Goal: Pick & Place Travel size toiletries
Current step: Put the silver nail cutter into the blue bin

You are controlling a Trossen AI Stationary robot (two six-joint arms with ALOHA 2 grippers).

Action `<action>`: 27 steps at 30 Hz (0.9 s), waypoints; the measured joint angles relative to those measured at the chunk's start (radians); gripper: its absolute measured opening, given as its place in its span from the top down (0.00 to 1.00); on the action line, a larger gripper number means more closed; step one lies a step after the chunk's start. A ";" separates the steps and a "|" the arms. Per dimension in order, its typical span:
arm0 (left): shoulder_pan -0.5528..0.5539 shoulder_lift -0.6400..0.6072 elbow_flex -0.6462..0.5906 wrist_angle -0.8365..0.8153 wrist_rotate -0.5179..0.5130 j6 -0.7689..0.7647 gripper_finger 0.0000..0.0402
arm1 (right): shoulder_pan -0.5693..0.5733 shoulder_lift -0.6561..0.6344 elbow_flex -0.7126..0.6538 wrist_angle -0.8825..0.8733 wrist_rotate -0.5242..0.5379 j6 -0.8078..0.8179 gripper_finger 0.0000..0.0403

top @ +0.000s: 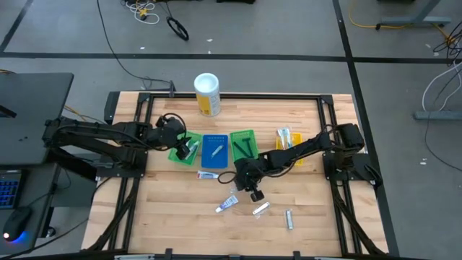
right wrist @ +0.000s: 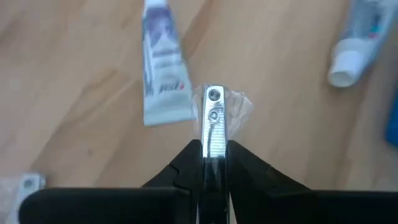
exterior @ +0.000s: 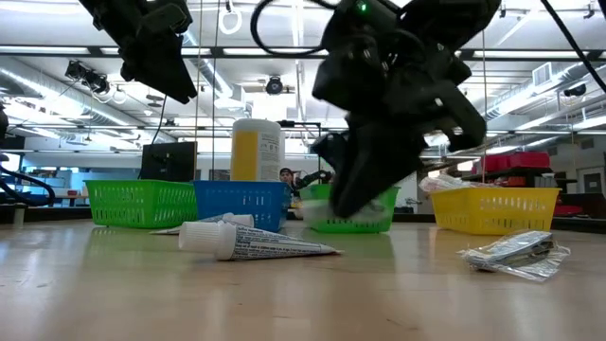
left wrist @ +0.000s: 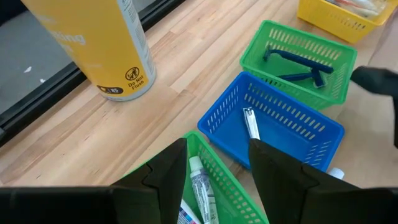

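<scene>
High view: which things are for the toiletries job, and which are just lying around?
For the job: shiny metal clipper in clear wrap, pinched by the right gripper; small white-and-blue plastic tube; dark blue plastic razors.
Just lying about: tall white-and-yellow canister; black cable loop on the floor.

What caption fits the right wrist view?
Right gripper fingers closed on a wrapped metal nail clipper, above the wooden table beside a white tube.

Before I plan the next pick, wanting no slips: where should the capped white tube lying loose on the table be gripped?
Grip the white tube across its round body behind the cap, coming down from above: it lies flat and its tail flattens to a thin crimp.
</scene>
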 joint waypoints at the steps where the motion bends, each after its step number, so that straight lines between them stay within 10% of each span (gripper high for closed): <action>1: 0.000 0.000 0.000 0.000 0.000 0.000 0.55 | 0.000 -0.009 0.000 0.001 -0.001 0.013 0.84; 11: 0.000 0.000 0.000 0.001 0.028 0.000 0.55 | 0.031 -0.136 0.000 0.021 0.032 0.107 0.84; 27: -0.075 0.001 0.000 0.097 0.041 0.068 0.55 | -0.005 -0.159 0.002 0.345 0.485 0.137 0.85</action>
